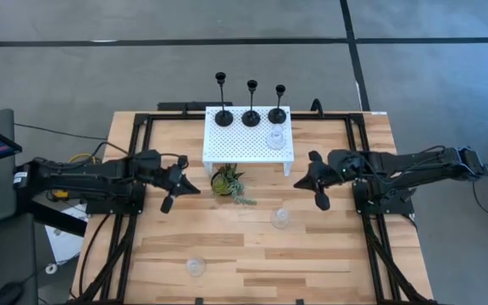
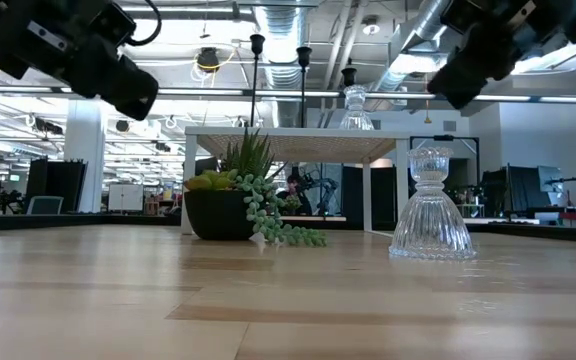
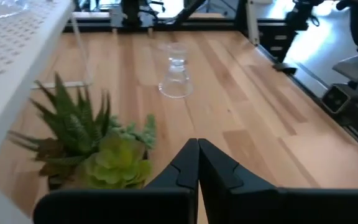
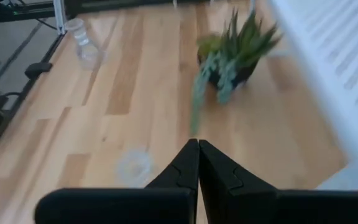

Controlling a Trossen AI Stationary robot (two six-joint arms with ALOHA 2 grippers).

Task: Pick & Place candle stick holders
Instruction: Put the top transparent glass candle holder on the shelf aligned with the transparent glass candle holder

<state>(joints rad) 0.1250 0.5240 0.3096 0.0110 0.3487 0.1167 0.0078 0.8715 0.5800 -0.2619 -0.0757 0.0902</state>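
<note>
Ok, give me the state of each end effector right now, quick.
Left end effector: closed, holding nothing, above the table near the potted plant.
Right end effector: closed, holding nothing, above the table.

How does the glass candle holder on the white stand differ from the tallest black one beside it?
The glass candle holder is clear, short and squat; the tallest black holder is opaque with a thin stem. The glass one stands nearer the stand's front, the black one at its back edge. Both stand upright on the stand.
</note>
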